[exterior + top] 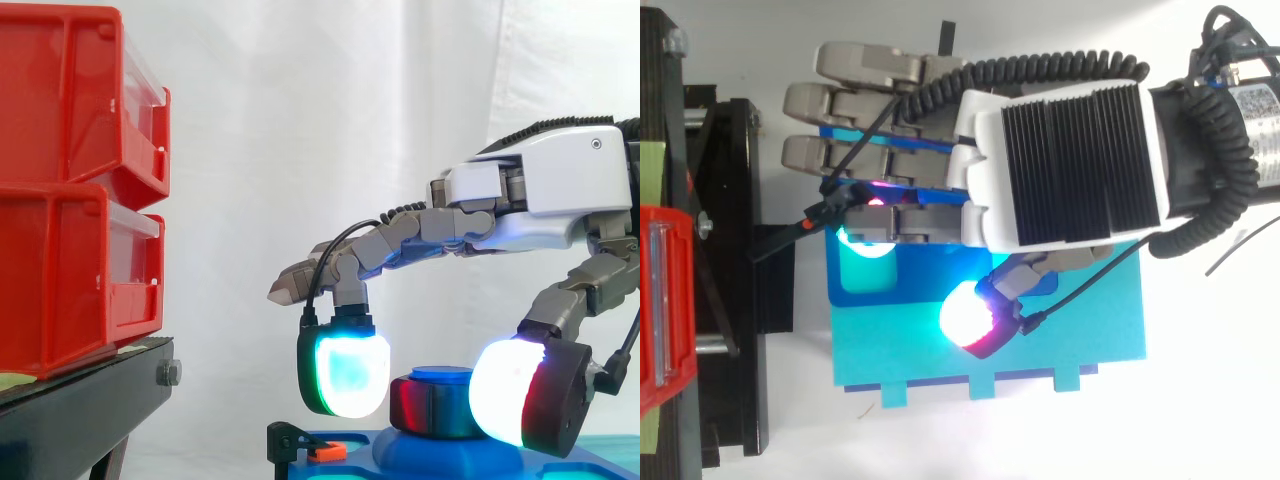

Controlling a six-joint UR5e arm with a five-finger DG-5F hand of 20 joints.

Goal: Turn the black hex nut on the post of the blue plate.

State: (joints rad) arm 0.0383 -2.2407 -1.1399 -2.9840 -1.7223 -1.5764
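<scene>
The hand (pixel 540 190) reaches over the blue plate (pixel 400 462), a curled finger and thumb pinching the black hex nut (pixel 432 408) (glowing pads on either side) on its post (pixel 440 375).

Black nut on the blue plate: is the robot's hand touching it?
Cannot tell. In the side view the hand closely flanks the black hex nut, but neither contact nor gap shows plainly; from above the hand covers it.
</scene>
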